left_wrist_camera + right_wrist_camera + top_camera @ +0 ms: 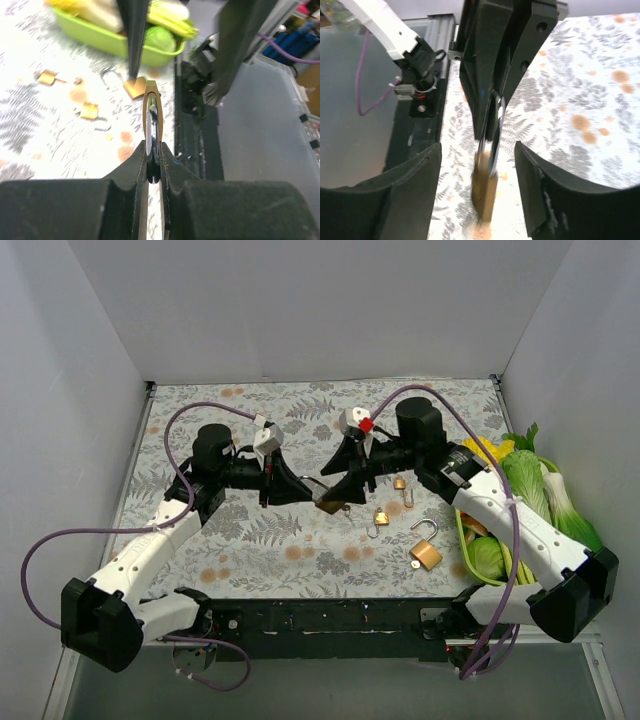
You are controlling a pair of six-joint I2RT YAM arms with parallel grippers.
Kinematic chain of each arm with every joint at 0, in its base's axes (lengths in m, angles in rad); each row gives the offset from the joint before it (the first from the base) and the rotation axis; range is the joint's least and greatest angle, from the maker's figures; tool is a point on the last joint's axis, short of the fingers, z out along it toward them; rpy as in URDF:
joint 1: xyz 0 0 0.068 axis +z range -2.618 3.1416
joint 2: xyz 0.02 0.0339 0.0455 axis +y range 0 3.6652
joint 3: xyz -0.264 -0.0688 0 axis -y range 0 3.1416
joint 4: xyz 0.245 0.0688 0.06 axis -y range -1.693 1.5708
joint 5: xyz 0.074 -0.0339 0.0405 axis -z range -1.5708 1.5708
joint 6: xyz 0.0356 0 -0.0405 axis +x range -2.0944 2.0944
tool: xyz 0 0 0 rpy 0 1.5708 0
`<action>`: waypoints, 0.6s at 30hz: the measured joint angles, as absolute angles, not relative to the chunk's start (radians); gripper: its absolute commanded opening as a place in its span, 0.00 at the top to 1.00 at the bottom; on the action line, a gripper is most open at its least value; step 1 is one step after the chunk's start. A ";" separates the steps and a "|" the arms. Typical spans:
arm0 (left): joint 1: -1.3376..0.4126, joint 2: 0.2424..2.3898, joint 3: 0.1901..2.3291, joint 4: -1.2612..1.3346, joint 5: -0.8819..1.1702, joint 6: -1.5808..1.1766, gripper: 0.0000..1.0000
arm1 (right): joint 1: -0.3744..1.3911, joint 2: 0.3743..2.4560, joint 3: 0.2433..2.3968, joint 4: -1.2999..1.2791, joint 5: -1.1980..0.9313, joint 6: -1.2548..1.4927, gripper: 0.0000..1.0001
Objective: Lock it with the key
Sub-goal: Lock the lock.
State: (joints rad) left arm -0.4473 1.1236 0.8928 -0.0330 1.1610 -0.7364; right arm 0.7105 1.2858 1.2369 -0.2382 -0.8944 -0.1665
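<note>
Floral-print tablecloth (250,540), white walls. Pinching brass padlock (151,100) by its steel shackle with left gripper (153,160), mid-table, body pointing toward right gripper (477,147). Right fingers spread wide, one either side of padlock body. Three loose padlocks (425,554) right of centre, near green basket (95,35). Can't make out key in any view.

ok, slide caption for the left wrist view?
Left end effector grips a brass padlock by its shackle.
</note>
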 measured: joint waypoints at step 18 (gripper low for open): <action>-0.237 1.166 1.075 -0.370 1.256 -0.596 1.00 | 0.602 1.277 1.359 -0.576 -0.921 -0.333 0.35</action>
